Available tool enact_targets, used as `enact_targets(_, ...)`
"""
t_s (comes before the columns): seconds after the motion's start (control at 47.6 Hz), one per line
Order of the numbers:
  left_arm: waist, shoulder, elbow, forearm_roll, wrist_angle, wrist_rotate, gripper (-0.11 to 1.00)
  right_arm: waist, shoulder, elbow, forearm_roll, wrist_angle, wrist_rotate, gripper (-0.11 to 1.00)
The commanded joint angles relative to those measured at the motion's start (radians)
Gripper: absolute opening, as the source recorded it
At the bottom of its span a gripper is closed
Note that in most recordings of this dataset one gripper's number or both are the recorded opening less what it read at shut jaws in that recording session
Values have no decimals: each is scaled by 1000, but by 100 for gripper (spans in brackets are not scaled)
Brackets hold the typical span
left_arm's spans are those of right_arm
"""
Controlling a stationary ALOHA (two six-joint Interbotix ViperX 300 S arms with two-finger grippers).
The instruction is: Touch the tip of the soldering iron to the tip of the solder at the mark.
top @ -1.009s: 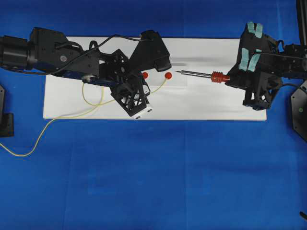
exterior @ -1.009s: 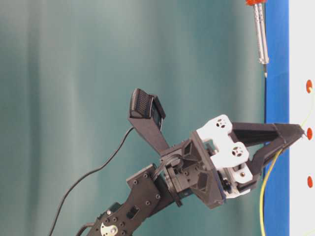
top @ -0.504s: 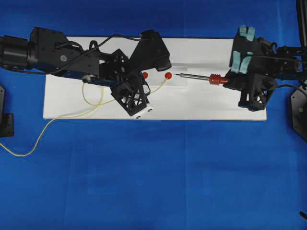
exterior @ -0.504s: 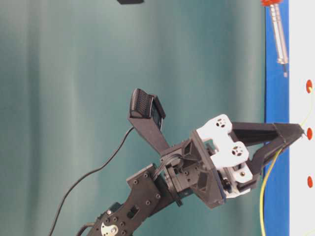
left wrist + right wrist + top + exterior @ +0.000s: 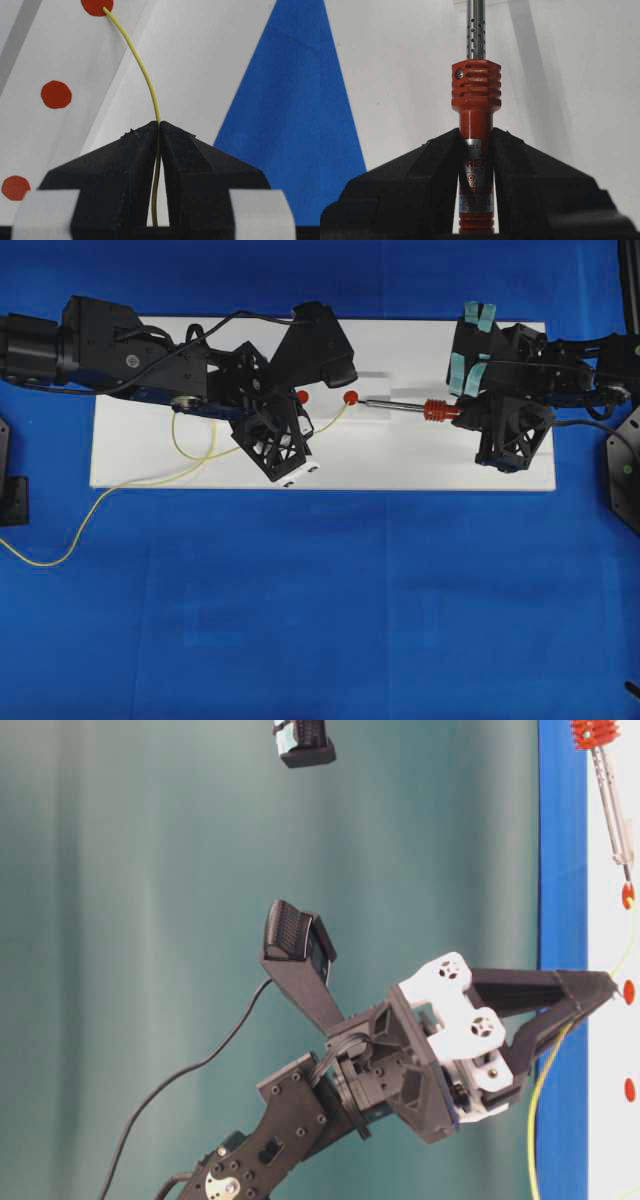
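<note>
My left gripper (image 5: 159, 125) is shut on the solder (image 5: 145, 75), a thin yellow wire. The wire arcs up from the jaws, and the tip of the solder (image 5: 104, 8) lies on a red mark (image 5: 95, 5). From overhead, this gripper (image 5: 305, 430) stands just left of that mark (image 5: 351, 397). My right gripper (image 5: 476, 135) is shut on the soldering iron (image 5: 476, 85) below its ribbed red collar. The iron (image 5: 400, 407) lies level and points left. The tip of the soldering iron (image 5: 362, 401) is at the mark's right edge. I cannot tell whether it touches the solder.
A white board (image 5: 450, 465) on blue cloth carries the marks, with another red dot (image 5: 302, 396) to the left. Slack solder (image 5: 190, 452) loops behind the left arm and trails off the board's left end. The board's near strip lies bare.
My right gripper has carried the iron leftward and down toward the board, closing the gap so its tip now reaches the mark. The left gripper and the solder have not moved.
</note>
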Motion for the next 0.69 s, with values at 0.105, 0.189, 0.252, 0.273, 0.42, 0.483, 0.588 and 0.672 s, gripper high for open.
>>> enact_targets(0.105,2,-14,-17,3,-5,-2,4,-2,-6,-25,-3,-15,2,6)
enact_targets(0.189,2,-14,-17,3,-6,-2,4,-2,-6,-25,-3,-21,2,6)
enact_targets(0.252,3,-12,-15,3,-6,-2,4,-2,-5,-25,-3,-25,2,6)
enact_targets(0.273,3,-14,-17,3,-6,-2,4,-2,-5,-25,-3,-25,0,6)
enact_targets(0.42,8,-12,-17,3,-5,-2,4,0,2,-28,-2,-25,2,6)
enact_targets(0.483,8,-14,-15,3,-6,-2,4,-2,5,-29,-2,-25,2,6)
enact_targets(0.588,8,-12,-15,3,-6,-2,4,-2,6,-29,-3,-25,2,6)
enact_targets(0.672,9,-12,-17,3,-6,-2,4,-2,6,-29,-2,-25,0,6)
